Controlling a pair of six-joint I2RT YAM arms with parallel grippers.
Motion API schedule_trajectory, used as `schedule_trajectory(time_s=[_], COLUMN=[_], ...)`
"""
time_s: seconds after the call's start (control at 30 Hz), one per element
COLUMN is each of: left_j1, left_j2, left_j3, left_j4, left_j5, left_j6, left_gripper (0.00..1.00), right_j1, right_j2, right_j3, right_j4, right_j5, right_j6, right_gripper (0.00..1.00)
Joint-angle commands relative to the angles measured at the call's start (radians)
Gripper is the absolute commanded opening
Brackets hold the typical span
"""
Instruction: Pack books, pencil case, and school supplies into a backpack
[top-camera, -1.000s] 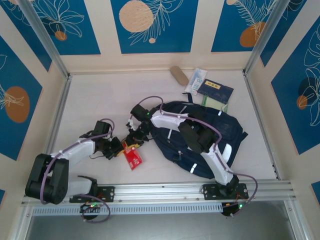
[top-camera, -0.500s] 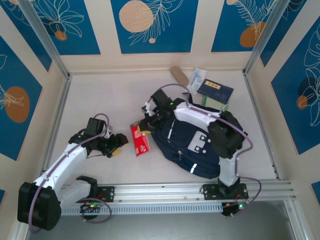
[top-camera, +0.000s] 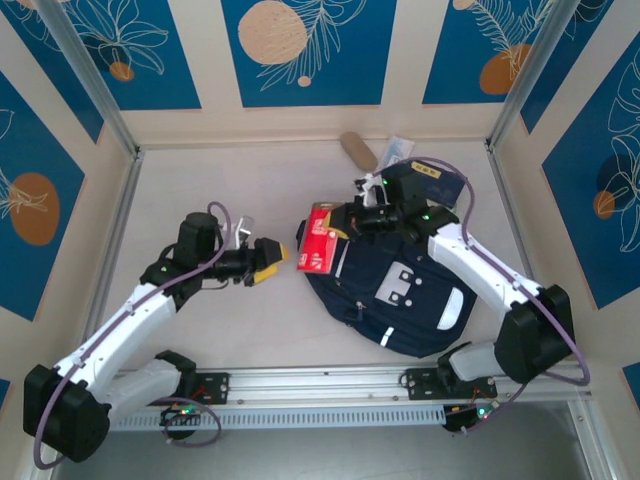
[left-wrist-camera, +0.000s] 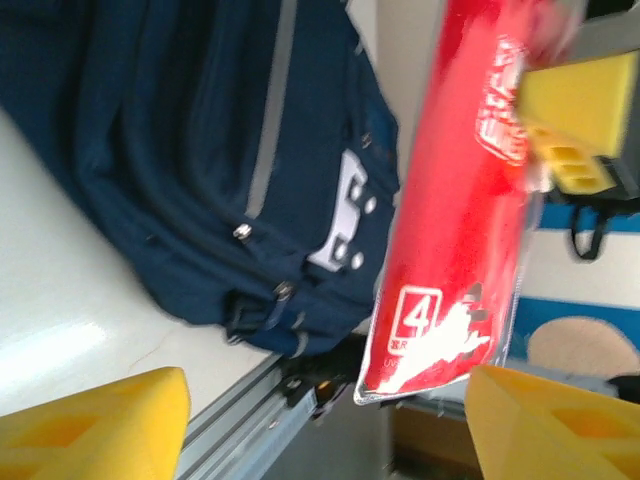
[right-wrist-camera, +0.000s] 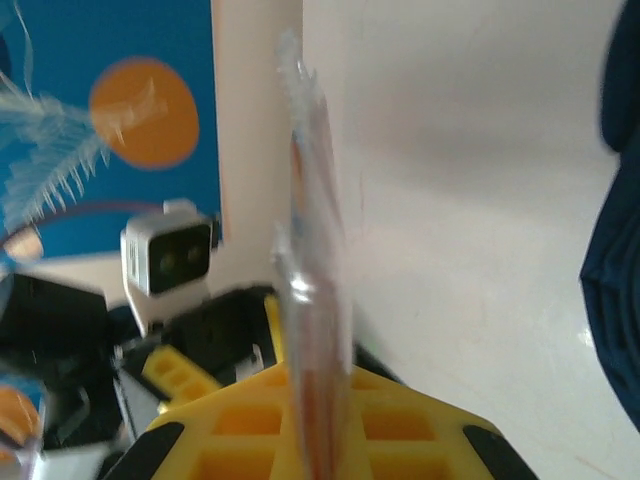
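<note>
At the near edge of the desk (top-camera: 200, 200) a metal rail (top-camera: 320, 385) carries both arm bases. From the left base the white arm stretches up and to the right, and the left fingers (top-camera: 265, 262) stand wide apart with nothing between them, their yellow pads pointing toward the backpack and a little short of it. In the left wrist view the two pads sit at the bottom corners with a broad gap, and the packet hangs beyond them, out of their reach. The backpack (top-camera: 400, 290) lies flat on the right half of the desk, just beyond the right base, its white patch with dark dots facing up and a thin white stripe running along the dark fabric. At its far left rim the small red school supplies packet is lifted clear of the desk, tilted, in a clear glossy sleeve. The right fingers (top-camera: 340, 228) are closed on it near one end; the right wrist view shows the packet edge-on, pinched between the yellow pads, with the pale desk and a sliver of the backpack to the right. The right arm arches over the backpack's far side to get there. Farther back, a navy book (top-camera: 447, 185) with a pale label lies partly under that arm. Just beside it is a pale flat item (top-camera: 397, 150), mostly hidden. The pencil case (top-camera: 357, 150) rests near the back wall.
</note>
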Motion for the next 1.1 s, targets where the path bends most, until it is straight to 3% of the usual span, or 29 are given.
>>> schedule_trajectory(time_s=[0.0, 0.1, 0.2, 0.43, 0.63, 0.9, 1.07], left_j1=[-0.032, -0.067, -0.109, -0.156, -0.156, -0.163, -0.165], left_j2=[0.024, 0.06, 0.107, 0.208, 0.227, 0.229, 0.207], left_j3=[0.027, 0.045, 0.053, 0.099, 0.103, 0.089, 0.086], left_j4=[0.193, 0.272, 0.396, 0.532, 0.579, 0.637, 0.634], left_j5=[-0.075, -0.186, -0.267, -0.338, -0.388, -0.406, -0.419], left_j6=[-0.18, -0.282, -0.38, -0.467, -0.493, -0.533, -0.532], left_gripper=[0.76, 0.79, 0.8, 0.73, 0.56, 0.17, 0.0], right_j1=[0.002, 0.02, 0.047, 0.09, 0.112, 0.122, 0.121], right_j2=[-0.075, -0.128, -0.127, -0.096, -0.123, -0.141, -0.146], right_j3=[-0.075, -0.153, -0.18, -0.174, -0.232, -0.271, -0.245], right_j4=[0.265, 0.425, 0.542, 0.604, 0.621, 0.609, 0.495], right_j5=[0.163, 0.352, 0.462, 0.491, 0.519, 0.543, 0.527], right_j6=[0.243, 0.369, 0.437, 0.492, 0.526, 0.54, 0.533], right_gripper=[0.13, 0.15, 0.17, 0.18, 0.18, 0.17, 0.27])
